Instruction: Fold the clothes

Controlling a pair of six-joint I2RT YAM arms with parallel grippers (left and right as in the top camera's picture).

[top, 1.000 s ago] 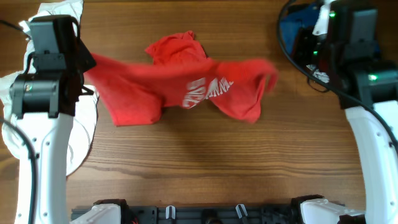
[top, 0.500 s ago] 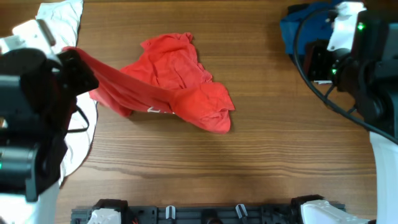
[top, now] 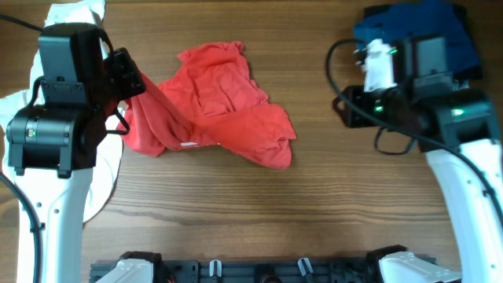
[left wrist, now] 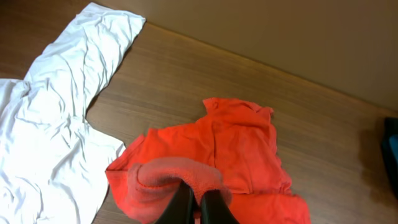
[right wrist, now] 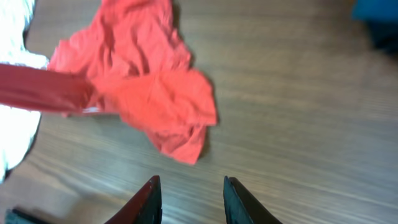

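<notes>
Cloth of the red T-shirt lies crumpled on the wooden table in a rough heap. One wrinkled lobe spreads toward the far side and another is folded over on the right, and a small white mark shows at the lower left fold. From the T-shirt's left edge a taut band of red fabric rises to the left gripper. In the left wrist view its dark fingers are pressed close together, with a rolled fold of the red cloth draped over them and pinched between their tips. The right gripper hangs above bare wood well to the right of the T-shirt. Its two fingers are spread with nothing between them, and the right wrist view shows the red heap ahead of them and clearly apart. A large white shirt lies spread flat just to the left of the T-shirt, one sleeve reaching away from it, and the left arm covers part of it in the overhead view. A dark blue garment sits well to the right of the T-shirt, partly hidden behind the right arm.
</notes>
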